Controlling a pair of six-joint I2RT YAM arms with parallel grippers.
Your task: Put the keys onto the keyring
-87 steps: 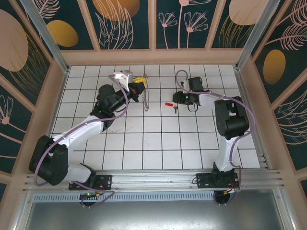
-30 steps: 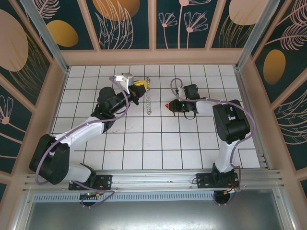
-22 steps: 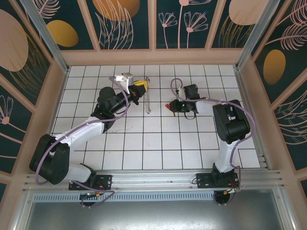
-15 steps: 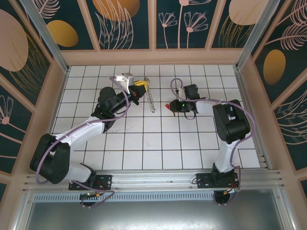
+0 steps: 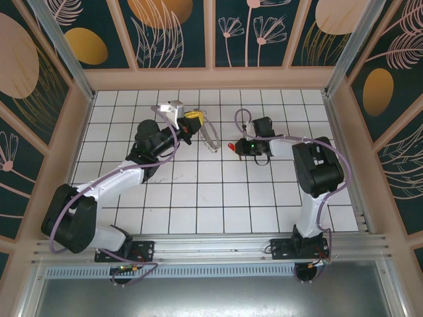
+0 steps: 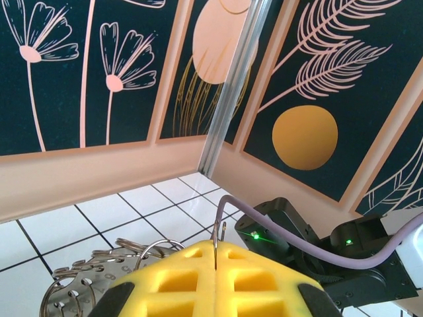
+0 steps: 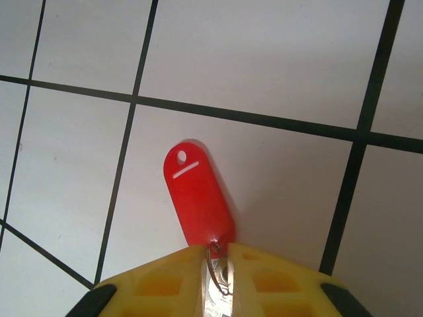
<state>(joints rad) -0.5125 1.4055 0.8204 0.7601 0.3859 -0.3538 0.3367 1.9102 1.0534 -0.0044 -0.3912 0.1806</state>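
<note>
My left gripper (image 5: 193, 116) is shut on the keyring (image 5: 210, 137), a thin silvery loop that hangs slanting down to the right over the far middle of the table. In the left wrist view the loop's wire (image 6: 216, 236) stands pinched between the yellow fingers of the left gripper (image 6: 216, 254), and its pale links (image 6: 86, 285) bunch at the lower left. The keys (image 7: 197, 195) lie on a white tile: a red plastic tag joined by a ring to a silver key (image 7: 217, 294). My right gripper (image 7: 217, 254) is still part open around the key, and the red tag (image 5: 232, 145) pokes out toward the keyring.
The white tiled table (image 5: 198, 191) has raised beige walls on three sides (image 5: 211, 78). The right arm's black wrist and purple cable (image 6: 291, 231) sit close behind the left gripper's fingers. The two grippers are more than one tile apart.
The right gripper's fingers have drawn in around the key. The keyring in the left gripper has swung from hanging straight to slanting toward the right arm.
</note>
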